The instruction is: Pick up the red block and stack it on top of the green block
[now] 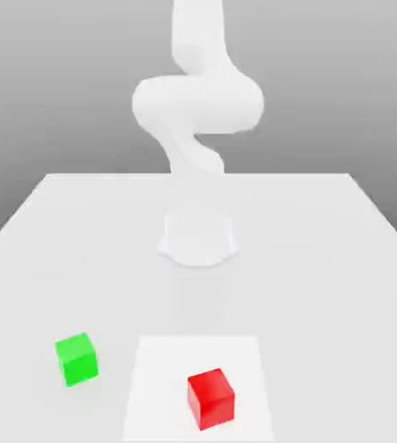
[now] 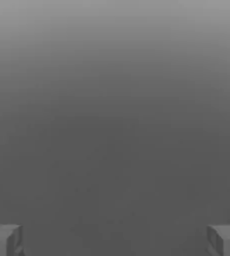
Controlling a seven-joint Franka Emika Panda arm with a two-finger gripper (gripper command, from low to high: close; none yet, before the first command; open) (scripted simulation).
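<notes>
White worktop (image 1: 340, 260) fills the exterior view: at its left sits the green block (image 1: 77, 359), free for stacking; toward its right, well apart, the red block (image 1: 211, 398) waits on a paler patch. Empty hand (image 2: 115, 240), fingers (image 2: 4, 240) spread wide, seems ready to grasp.

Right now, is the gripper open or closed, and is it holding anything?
Gripper: open, jaws spread wide, nothing between them. The red block and the green block sit apart on the table.

Pincer (image 2: 115, 240) wide apart, grey fingertips (image 2: 4, 240) at opposite edges against plain grey.
</notes>
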